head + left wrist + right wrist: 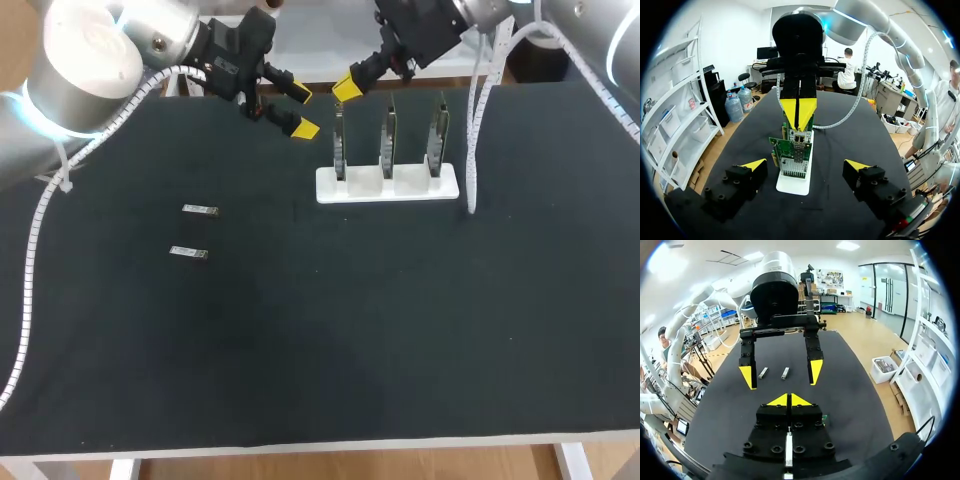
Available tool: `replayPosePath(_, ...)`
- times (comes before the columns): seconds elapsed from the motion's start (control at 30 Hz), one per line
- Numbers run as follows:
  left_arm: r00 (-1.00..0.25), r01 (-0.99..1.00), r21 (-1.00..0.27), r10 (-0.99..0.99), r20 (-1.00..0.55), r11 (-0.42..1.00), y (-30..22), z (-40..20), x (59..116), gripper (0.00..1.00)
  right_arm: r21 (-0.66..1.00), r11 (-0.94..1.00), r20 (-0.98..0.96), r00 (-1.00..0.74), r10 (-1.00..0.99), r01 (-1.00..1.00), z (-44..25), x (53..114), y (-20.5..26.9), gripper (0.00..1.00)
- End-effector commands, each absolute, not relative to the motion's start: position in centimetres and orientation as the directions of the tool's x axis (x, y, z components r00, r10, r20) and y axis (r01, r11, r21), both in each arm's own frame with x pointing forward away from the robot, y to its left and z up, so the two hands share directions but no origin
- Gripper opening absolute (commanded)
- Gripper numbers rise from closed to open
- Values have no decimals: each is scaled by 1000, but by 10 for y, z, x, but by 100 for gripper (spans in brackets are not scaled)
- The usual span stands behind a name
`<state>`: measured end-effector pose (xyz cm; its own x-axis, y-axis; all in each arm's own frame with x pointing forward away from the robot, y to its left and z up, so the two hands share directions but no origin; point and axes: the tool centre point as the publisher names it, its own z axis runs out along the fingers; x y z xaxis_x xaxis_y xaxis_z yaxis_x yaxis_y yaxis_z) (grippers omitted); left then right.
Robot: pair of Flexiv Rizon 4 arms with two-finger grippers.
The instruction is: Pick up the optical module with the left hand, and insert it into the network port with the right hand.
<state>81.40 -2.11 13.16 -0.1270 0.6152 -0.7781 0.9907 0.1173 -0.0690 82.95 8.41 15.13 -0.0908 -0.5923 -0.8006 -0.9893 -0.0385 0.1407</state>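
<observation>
Two optical modules (200, 210) lie flat on the desk (330, 340), near each other and well apart from both pairs of jaws. A skewed descent could nudge the neighbour or pinch one crooked. Farther back, a white stand (387, 186) holds three upright cards (387, 140). Above and behind it the left jaws gape empty and the right jaws are closed on nothing. The two pairs sit close together, so swinging out risks clipping each other or a card.

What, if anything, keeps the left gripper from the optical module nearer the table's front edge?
Likely nothing, so yes: the left gripper is open, and that optical module lies on bare mat, uncovered.
</observation>
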Motion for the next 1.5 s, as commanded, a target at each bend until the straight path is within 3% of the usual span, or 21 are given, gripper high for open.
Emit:
replayPosePath(0.03, -127, 991, -70, 617, -776, 116, -21, 132, 815, 100, 147, -52, -796, -87, -598, -988, 151, 835, 86, 0)
replayPosePath(1.5, -127, 991, -70, 617, -776, 116, -21, 132, 815, 100, 177, -60, -783, -103, -613, -982, 140, 835, 88, 0)
